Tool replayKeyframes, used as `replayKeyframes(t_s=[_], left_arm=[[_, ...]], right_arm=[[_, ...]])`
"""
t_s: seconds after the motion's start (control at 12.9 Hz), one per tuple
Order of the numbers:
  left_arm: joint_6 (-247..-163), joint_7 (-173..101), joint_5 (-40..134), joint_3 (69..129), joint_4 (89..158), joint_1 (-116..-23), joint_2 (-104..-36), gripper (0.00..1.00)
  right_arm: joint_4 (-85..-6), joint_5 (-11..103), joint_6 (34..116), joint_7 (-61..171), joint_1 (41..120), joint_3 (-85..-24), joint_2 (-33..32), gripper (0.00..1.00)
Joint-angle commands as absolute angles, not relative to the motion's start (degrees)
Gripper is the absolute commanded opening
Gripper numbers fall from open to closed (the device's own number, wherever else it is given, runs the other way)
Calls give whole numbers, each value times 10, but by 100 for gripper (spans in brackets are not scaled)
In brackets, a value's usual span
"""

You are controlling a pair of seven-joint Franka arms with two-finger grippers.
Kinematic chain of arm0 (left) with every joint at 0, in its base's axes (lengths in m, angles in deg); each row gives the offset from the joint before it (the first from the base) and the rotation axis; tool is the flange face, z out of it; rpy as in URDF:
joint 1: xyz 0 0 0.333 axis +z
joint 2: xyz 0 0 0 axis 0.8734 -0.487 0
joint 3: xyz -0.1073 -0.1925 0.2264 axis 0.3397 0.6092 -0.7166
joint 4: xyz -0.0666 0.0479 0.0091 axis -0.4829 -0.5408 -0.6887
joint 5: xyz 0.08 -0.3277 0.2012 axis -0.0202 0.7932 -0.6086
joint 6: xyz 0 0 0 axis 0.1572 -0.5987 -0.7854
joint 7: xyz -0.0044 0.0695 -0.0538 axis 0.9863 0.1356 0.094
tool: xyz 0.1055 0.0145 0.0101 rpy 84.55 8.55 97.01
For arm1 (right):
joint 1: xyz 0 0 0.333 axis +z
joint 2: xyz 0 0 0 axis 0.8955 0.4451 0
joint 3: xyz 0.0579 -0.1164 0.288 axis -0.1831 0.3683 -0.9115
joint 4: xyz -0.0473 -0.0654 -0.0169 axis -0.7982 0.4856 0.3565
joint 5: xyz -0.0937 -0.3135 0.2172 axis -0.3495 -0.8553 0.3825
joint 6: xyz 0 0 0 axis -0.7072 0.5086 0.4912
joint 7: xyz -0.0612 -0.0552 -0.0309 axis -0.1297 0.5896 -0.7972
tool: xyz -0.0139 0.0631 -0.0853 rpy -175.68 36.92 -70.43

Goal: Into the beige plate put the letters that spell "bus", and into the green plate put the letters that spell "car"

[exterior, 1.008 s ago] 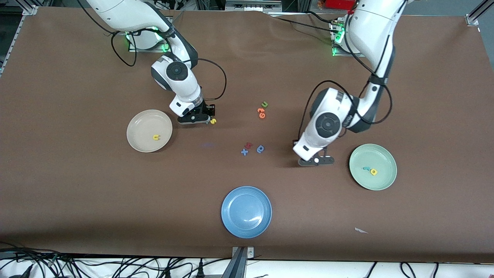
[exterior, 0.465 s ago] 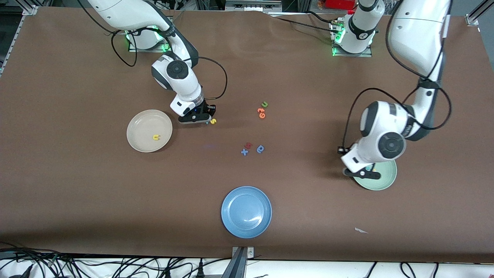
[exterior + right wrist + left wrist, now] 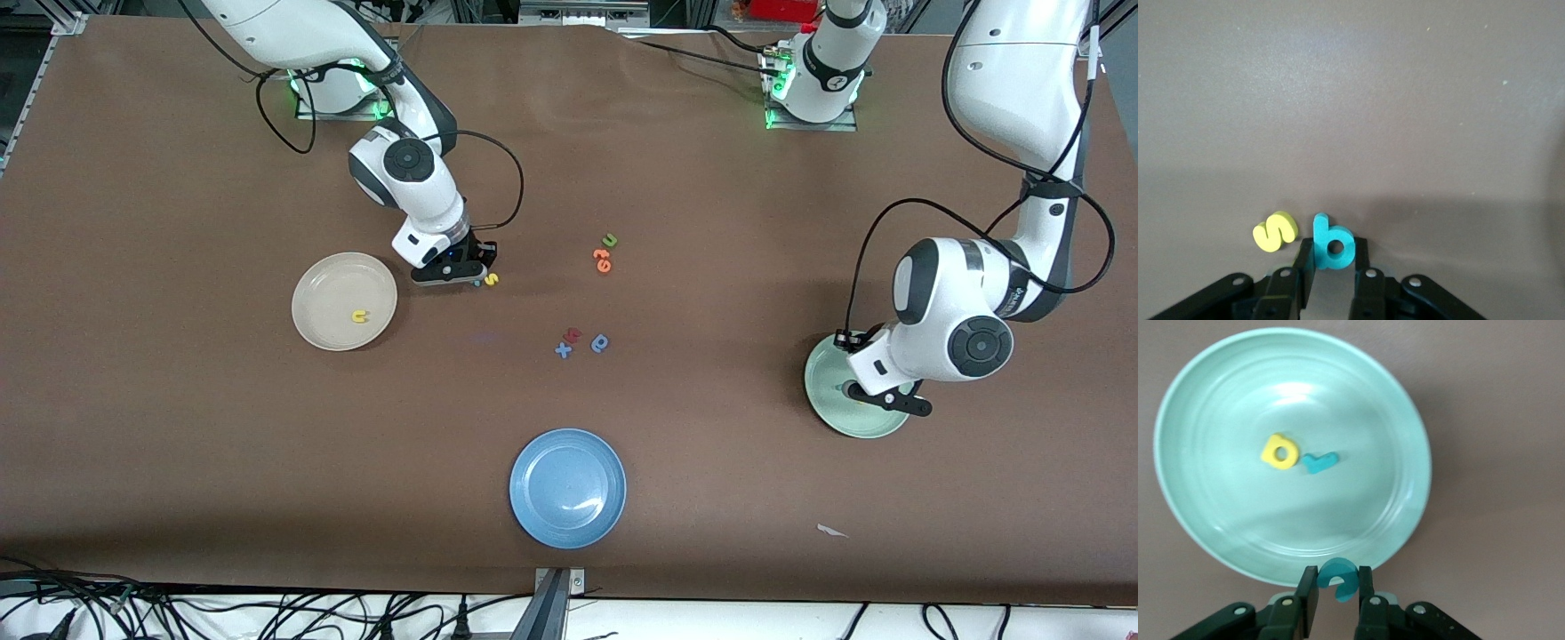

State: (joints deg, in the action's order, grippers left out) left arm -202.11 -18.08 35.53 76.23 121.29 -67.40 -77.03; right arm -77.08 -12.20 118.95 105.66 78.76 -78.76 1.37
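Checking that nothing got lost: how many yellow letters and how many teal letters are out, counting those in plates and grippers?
Yellow letters: 3 (u, s, a)
Teal letters: 3 (b in the right gripper, c in the left gripper, r)
Total: 6

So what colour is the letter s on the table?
Yellow; the s shows best in the right wrist view.

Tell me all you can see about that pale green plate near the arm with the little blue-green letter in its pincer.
The green plate is round, plain and pale mint, with a glossy surface showing faint rings and a raised rim. It sits flat on the brown table toward the left arm's end. In it lie a yellow a and a teal r, close together near the middle. The left pincer is over its edge, shut on a teal c that is not yet in the plate.
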Motion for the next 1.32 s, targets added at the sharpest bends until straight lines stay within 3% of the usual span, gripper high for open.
replayKeyframes(t_s=[0.0, 0.15, 0.54, 0.78, 0.93, 1.24], left_arm=[[-2013, -168, 334, 767, 1203, -669, -776, 66], [-2013, -173, 339, 766, 1166, -668, -782, 100], [-2011, -174, 341, 765, 1133, -648, -764, 100], [-1989, -174, 340, 764, 1113, -640, -746, 100], [-1953, -174, 341, 765, 1087, -628, -737, 100], [-1887, -192, 340, 764, 1033, -617, -726, 100]], right_arm=[[-769, -129, 1120, 1005, 775, -778, -34, 17], [-770, -126, 1083, 943, 746, -778, -61, 17], [-778, -126, 1043, 801, 661, -778, -81, 19], [-782, -126, 1043, 790, 646, -778, -75, 38], [-781, -124, 1042, 799, 646, -778, -75, 65], [-773, -98, 1046, 892, 649, -810, -73, 74]])
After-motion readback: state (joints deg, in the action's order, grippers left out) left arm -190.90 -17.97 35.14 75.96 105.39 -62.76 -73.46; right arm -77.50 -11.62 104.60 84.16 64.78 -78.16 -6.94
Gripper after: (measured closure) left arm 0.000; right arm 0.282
